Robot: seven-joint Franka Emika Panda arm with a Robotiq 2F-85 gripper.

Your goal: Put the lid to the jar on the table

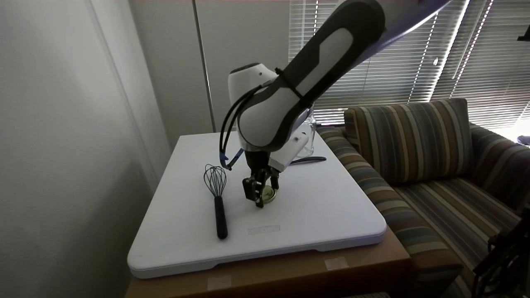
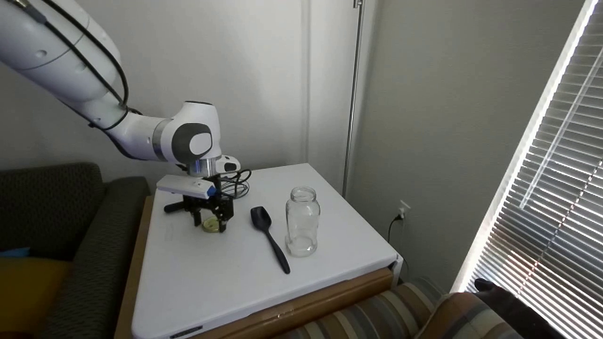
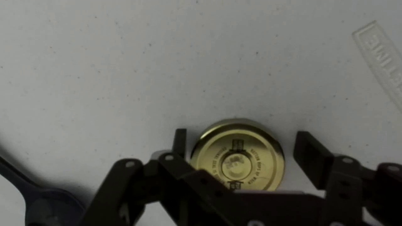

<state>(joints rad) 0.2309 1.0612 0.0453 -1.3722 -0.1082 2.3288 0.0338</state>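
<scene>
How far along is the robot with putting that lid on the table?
Done: the open fingers are on either side of the gold lid in the wrist view. In hand: the release, it seems; gaps on both sides show nothing gripped any more. Left: likely only backing away from the lid; the glass jar stands open in an exterior view.

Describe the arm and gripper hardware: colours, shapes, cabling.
Arm: white, rounded segments with dark grey panels, one carrying a white oval; black cables outside it. White boxy housing at the wrist, blue at one end. Gripper: black, angular linkages, round greyish fastener heads.
</scene>
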